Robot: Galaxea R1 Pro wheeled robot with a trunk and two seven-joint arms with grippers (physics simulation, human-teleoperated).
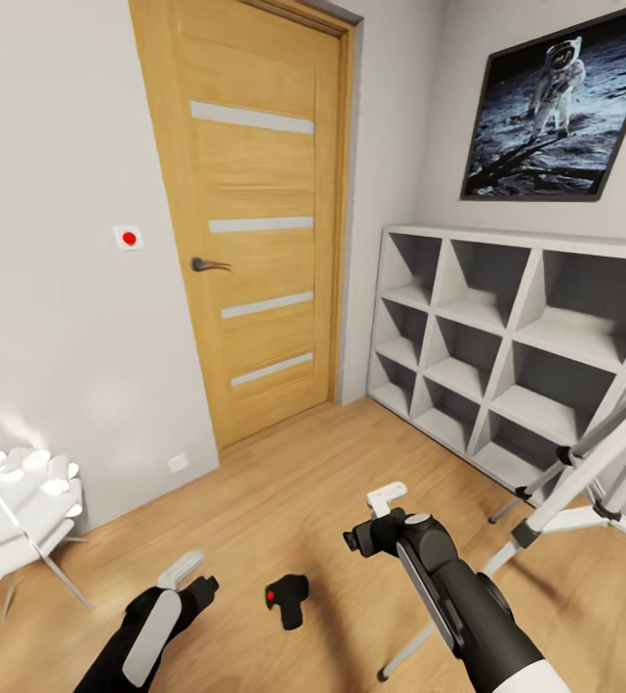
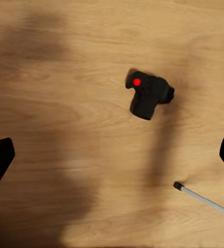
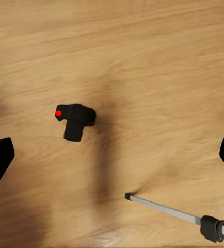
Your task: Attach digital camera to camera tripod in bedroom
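While both arms hang above the wood floor (image 1: 284,500), the digital camera (image 1: 287,601) lies on the planks, apart from each hand. Left hand (image 1: 186,577) and right hand (image 1: 376,520) are spread wide, grasping nothing. Near the camera stands the camera tripod (image 1: 583,462), one leg foot close by.

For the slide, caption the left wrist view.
Camera lying on the wood floor, a tripod foot nearby.

Oak door (image 1: 255,221), wht shelving (image 1: 506,337), wood floor (image 1: 294,500).
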